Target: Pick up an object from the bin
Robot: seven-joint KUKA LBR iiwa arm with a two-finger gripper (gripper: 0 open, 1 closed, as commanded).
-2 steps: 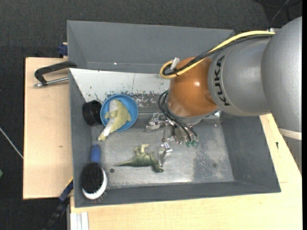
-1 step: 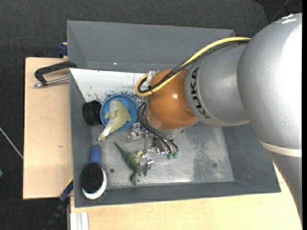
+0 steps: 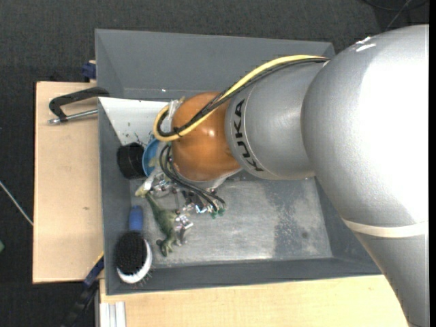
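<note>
My gripper point(image 3: 181, 208) hangs below the arm's wrist, low over the left part of the bin floor. Right under and beside it lies a thin green toy-like thing point(image 3: 163, 229), stretching toward the bin's front wall. A small blue piece point(image 3: 136, 217) lies just to the left of it. A round black brush with a white rim point(image 3: 133, 256) sits in the front left corner. I see nothing held in the gripper.
A black round cap-like thing point(image 3: 129, 161) and a blue object point(image 3: 151, 157) lie by the left wall, behind the gripper. A white sheet point(image 3: 133, 117) leans in the back left corner. The arm and its orange cover hide the bin's middle and back.
</note>
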